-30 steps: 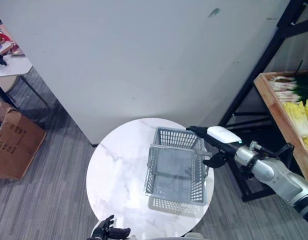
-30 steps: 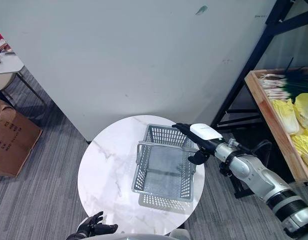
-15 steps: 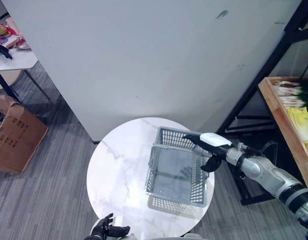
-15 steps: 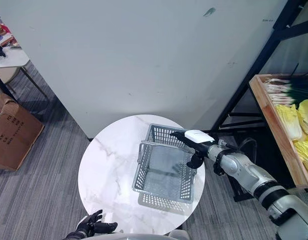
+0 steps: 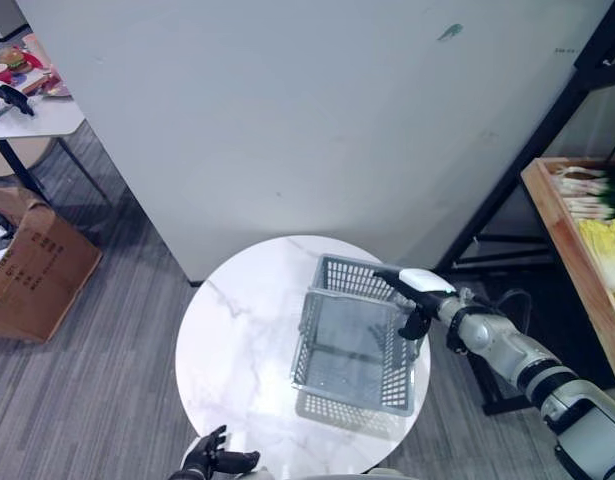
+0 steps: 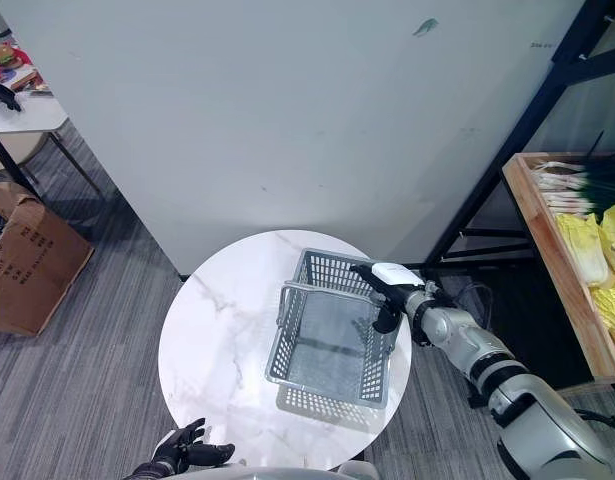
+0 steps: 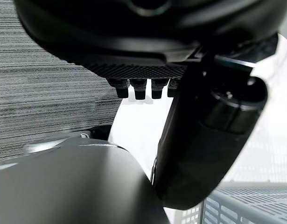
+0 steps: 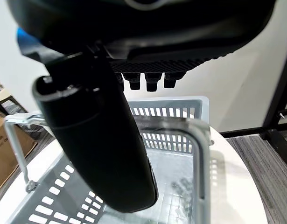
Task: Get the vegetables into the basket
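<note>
There is dark print on the side of the brown cardboard box (image 5: 32,270) on the grey floor, but it is too small to read. The grey plastic basket with holes in its sides (image 5: 355,335) sits on the round white marble table (image 5: 237,350), on the table's right part. It has nothing inside, and its thin metal handle (image 6: 327,291) stands up across it. The vegetables are well away from it, in a wooden crate (image 6: 547,260) on the black metal shelf (image 5: 547,130) at the right: pale yellow-green cabbages (image 6: 587,250) and long green onions with white ends (image 6: 572,178). The right hand (image 5: 412,290) is over the basket's far right corner, at its rim. Its fingers are straight and loose, the thumb hangs down by the basket wall, and it holds nothing. The left hand (image 5: 215,461) is low down at the near edge of the table, with its fingers spread a little and nothing in it. A small white table (image 5: 37,115) with things on it stands far off at the left.
</note>
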### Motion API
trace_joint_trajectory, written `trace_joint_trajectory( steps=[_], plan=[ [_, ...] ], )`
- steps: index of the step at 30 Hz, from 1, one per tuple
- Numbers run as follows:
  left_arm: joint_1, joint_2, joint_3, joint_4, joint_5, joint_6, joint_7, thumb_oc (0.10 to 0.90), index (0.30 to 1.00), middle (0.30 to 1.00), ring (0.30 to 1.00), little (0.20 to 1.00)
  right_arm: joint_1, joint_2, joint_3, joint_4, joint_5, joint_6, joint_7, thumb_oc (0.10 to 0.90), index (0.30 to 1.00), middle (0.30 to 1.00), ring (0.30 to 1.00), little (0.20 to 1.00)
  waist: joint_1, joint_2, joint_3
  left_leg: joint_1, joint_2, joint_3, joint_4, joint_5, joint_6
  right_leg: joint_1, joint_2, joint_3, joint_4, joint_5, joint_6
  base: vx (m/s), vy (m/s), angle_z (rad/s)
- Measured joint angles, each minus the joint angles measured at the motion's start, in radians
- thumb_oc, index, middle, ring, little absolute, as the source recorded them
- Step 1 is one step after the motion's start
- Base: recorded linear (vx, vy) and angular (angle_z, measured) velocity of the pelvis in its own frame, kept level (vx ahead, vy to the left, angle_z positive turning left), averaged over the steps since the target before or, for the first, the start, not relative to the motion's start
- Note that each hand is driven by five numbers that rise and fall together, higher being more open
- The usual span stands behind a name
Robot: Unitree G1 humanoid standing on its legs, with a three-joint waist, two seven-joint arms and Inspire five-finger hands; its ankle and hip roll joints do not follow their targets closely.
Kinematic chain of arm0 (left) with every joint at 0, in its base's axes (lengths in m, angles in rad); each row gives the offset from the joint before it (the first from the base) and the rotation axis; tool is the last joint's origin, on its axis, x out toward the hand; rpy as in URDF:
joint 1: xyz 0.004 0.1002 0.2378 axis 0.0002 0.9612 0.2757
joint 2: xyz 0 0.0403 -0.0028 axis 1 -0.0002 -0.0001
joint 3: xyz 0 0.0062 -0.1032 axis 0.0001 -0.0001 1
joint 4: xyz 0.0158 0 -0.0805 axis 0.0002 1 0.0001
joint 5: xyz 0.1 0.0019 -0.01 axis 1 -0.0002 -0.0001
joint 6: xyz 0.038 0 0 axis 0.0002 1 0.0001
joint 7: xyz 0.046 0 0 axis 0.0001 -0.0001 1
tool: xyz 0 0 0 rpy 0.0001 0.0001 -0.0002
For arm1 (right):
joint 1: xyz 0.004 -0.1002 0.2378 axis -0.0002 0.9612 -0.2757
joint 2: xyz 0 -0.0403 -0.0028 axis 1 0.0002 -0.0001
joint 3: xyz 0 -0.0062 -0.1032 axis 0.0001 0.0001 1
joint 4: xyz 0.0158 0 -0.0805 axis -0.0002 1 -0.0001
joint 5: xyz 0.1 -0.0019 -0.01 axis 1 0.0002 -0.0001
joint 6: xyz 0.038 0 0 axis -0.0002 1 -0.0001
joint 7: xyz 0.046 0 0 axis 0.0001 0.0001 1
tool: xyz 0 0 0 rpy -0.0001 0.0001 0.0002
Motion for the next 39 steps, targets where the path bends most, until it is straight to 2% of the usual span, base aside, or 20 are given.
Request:
trace_joint_trajectory(
  steps=[1,5,11,14,20,21,23,25,28,32,39],
  plan=[
    [0.000,-0.001,0.000,0.000,0.000,0.000,0.001,0.900,1.000,1.000,1.000,1.000,0.000,0.007,0.001,0.007,0.000,0.007,0.000,0.400,0.300,0.300,0.300,0.300,0.003,0.000,0.000,-0.001,0.000,-0.002,0.000,0.001,0.000,0.000,0.000,-0.001,0.000,0.000,0.000,0.01,0.001,0.06],
    [-0.001,-0.002,0.001,0.000,0.000,0.000,0.007,0.900,1.000,1.000,1.000,1.000,0.001,0.014,0.017,-0.011,0.000,0.014,0.002,0.400,0.300,0.300,0.300,0.300,0.008,0.002,-0.001,0.000,0.000,-0.013,0.000,0.002,0.000,0.008,0.000,-0.009,0.000,-0.003,-0.004,0.01,0.002,0.08],
    [0.000,-0.004,0.001,0.000,0.008,0.004,0.009,0.900,1.000,1.000,1.000,1.000,0.026,-0.005,0.047,-0.202,0.000,0.000,0.035,0.400,0.300,0.300,0.300,0.300,0.007,0.004,-0.008,0.001,0.002,-0.012,0.000,0.003,-0.001,0.008,0.002,-0.008,0.000,-0.003,-0.004,0.00,0.000,0.00],
    [0.000,-0.004,0.001,0.000,0.010,0.007,0.010,0.900,1.000,1.000,1.000,1.000,0.037,-0.007,0.047,-0.228,0.000,-0.008,0.052,0.400,0.300,0.300,0.300,0.300,0.006,0.004,-0.013,0.001,0.002,-0.012,0.000,0.003,-0.001,0.008,0.002,-0.008,0.000,-0.003,-0.004,0.00,0.000,0.00],
    [0.004,-0.006,0.009,0.000,0.020,0.007,0.010,0.900,1.000,1.000,1.000,1.000,0.133,-0.092,0.043,-0.340,0.000,-0.023,0.085,0.400,0.300,0.300,0.300,0.300,-0.001,0.005,-0.018,0.002,0.002,-0.011,0.000,0.003,-0.001,0.009,0.002,-0.007,0.000,-0.003,-0.004,0.00,0.000,0.00],
    [0.010,-0.008,0.029,0.000,0.021,0.008,0.009,0.900,1.000,1.000,1.000,1.000,0.204,-0.151,0.013,-0.417,0.001,-0.026,0.088,0.400,0.300,0.300,0.300,0.300,-0.008,0.005,-0.018,0.003,0.002,-0.011,0.000,0.003,-0.001,0.009,0.002,-0.006,0.000,-0.003,-0.004,0.00,0.000,0.00],
    [0.013,-0.011,0.038,-0.002,0.022,0.007,0.008,0.900,1.000,1.000,1.000,1.000,0.299,-0.184,-0.075,-0.479,0.001,-0.031,0.088,0.400,0.300,0.300,0.300,0.300,-0.013,0.008,-0.018,0.001,0.002,-0.011,0.000,0.003,-0.001,0.009,0.001,-0.008,0.000,-0.003,-0.004,0.00,0.000,0.00],
    [0.021,-0.011,0.043,-0.001,0.022,0.006,0.010,0.900,1.000,1.000,1.000,1.000,0.330,-0.203,-0.112,-0.502,0.009,-0.033,0.085,0.400,0.300,0.300,0.300,0.300,-0.027,0.009,-0.019,0.005,0.003,-0.007,0.000,0.003,0.000,0.009,0.002,-0.005,0.000,-0.003,-0.004,0.00,-0.008,-0.06],
    [0.024,-0.014,0.045,-0.001,0.047,0.003,0.010,0.900,1.000,1.000,1.000,1.000,0.436,-0.283,-0.243,-0.603,0.012,-0.043,0.085,0.400,0.300,0.300,0.300,0.300,-0.044,0.017,-0.022,0.005,0.004,-0.007,-0.004,-0.002,0.006,0.009,0.002,-0.005,-0.001,-0.004,-0.004,0.00,-0.003,-0.02],
    [0.033,-0.018,0.062,0.000,0.056,0.001,0.010,0.900,1.000,1.000,1.000,1.000,0.516,-0.323,-0.382,-0.676,0.012,-0.061,0.068,0.400,0.300,0.300,0.300,0.300,-0.058,0.023,-0.021,0.005,0.006,-0.002,-0.005,-0.003,0.008,0.008,0.004,-0.001,-0.004,-0.007,-0.002,0.01,-0.013,-0.03],
    [0.039,-0.020,0.068,-0.001,0.059,-0.001,0.009,0.900,1.000,1.000,1.000,1.000,0.573,-0.331,-0.514,-0.757,0.012,-0.083,0.037,0.400,0.300,0.300,0.300,0.300,-0.077,0.027,-0.022,0.012,0.011,0.014,-0.003,-0.005,0.007,0.004,0.010,0.015,-0.005,-0.008,-0.001,0.01,-0.023,-0.06]
  ],
)
